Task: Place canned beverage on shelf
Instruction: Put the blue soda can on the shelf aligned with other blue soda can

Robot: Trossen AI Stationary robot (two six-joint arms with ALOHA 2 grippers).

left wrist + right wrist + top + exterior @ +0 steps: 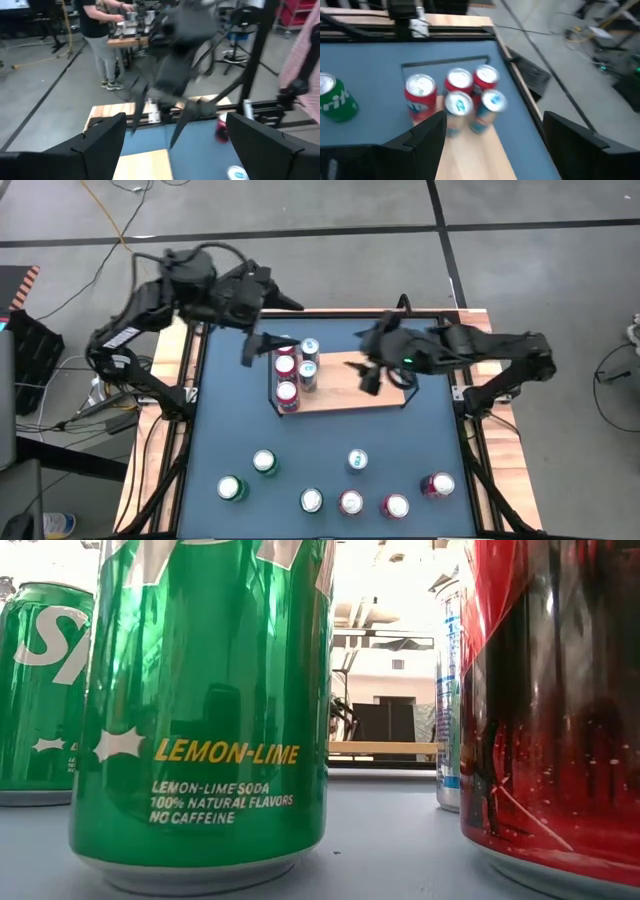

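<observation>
The shelf (350, 390) is a light-wood board in the middle of the blue table, and several cans (292, 370) stand on its left end. They show in the right wrist view as red and blue cans (462, 97) on the board (470, 155). My left gripper (275, 325) hovers open high above the shelf's far left corner, and it is also open in its wrist view (172, 145). My right gripper (362, 370) hangs open over the middle of the shelf, aimed at those cans, its fingers (492, 145) empty.
Several loose cans stand along the near part of the table, green ones (232, 488) on the left and red ones (396, 505) on the right. The low view is filled by a green can (200, 710) and a red can (560, 710). A person (100, 30) stands beyond the table.
</observation>
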